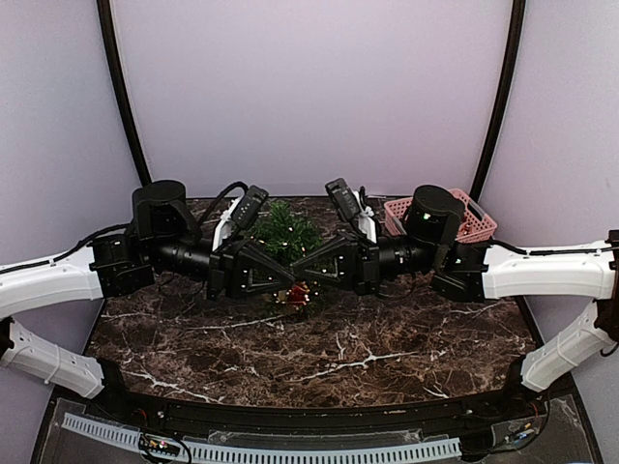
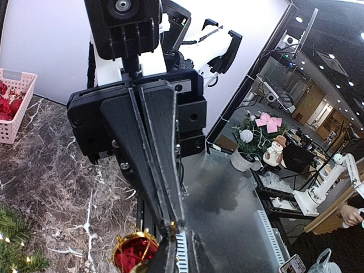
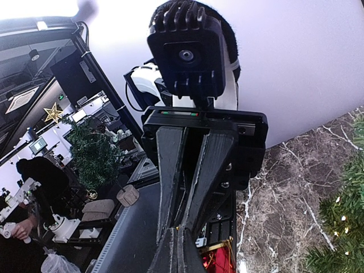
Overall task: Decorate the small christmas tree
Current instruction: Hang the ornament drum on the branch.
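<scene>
Top view: two arms reach in from the left and right edges of the frame and meet tip to tip at the centre of the dark marbled desk [image 1: 319, 353]. The small christmas tree [image 1: 287, 230] stands upright at the centre of the frame, toward the desk's rear edge and just behind the meeting point. Tiny white lights show among its dark green needles.

The left end effector [image 1: 290, 279] points toward the right of the frame. In the left wrist view its fingers lie nearly together, with only a thin slit between them and a gold-coloured bit at the tips. The right end effector [image 1: 296, 270] points toward the left of the frame. In its wrist view its fingers are pressed fully closed.

A red ornament [image 1: 298, 295] with a gold cap hangs just beneath the two sets of tips, in front of the tree's lower branches. It cannot be told which end effector pinches its hanger.

A pink basket [image 1: 478, 228] holding red ornaments sits at the right of the frame near the desk's rear edge, partly hidden by the right arm.
</scene>
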Tool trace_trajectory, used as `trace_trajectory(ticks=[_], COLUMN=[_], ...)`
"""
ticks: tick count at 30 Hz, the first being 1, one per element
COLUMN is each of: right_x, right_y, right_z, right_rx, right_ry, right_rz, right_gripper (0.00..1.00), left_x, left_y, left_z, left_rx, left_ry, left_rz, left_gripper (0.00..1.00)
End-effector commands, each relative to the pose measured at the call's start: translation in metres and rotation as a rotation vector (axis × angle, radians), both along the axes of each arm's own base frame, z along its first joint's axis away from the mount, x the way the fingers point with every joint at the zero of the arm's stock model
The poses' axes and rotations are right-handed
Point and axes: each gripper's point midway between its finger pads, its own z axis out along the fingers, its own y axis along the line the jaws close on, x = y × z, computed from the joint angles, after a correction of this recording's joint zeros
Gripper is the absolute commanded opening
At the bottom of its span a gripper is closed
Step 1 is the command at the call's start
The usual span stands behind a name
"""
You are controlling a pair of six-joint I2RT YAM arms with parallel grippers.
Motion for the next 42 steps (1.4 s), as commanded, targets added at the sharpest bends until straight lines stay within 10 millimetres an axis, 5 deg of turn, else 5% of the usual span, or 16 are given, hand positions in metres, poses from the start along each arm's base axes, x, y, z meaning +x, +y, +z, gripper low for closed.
trace_trajectory(ticks=[1, 13, 21, 28, 42], right_x=[-0.002, -0.003, -0.003, -0.004, 0.017], right_y=[-0.002, -0.003, -0.002, -0.004, -0.002], right_z=[0.014, 0.013, 0.012, 0.010, -0.012], right_rx=[0.038, 0.036, 0.033, 0.027, -0.100], right_ry=[-0.022, -0.018, -0.014, -0.012, -0.050], right_rz=[0.011, 0.016, 0.019, 0.024, -0.113], right_gripper=[0.00, 0.00, 0.00, 0.00, 0.00], left_x=[-0.003, 0.000, 0.000, 0.002, 0.031], left_y=[0.006, 0.009, 0.008, 0.009, 0.016], left_z=[0.017, 0.019, 0.018, 0.015, -0.009], left_rx=[-0.060, -0.069, -0.067, -0.060, 0.023], left_ry=[-0.046, -0.059, -0.053, -0.050, -0.068], left_rz=[0.005, 0.034, 0.035, 0.053, 0.227], left_gripper=[0.09, 0.14, 0.00, 0.00, 0.00])
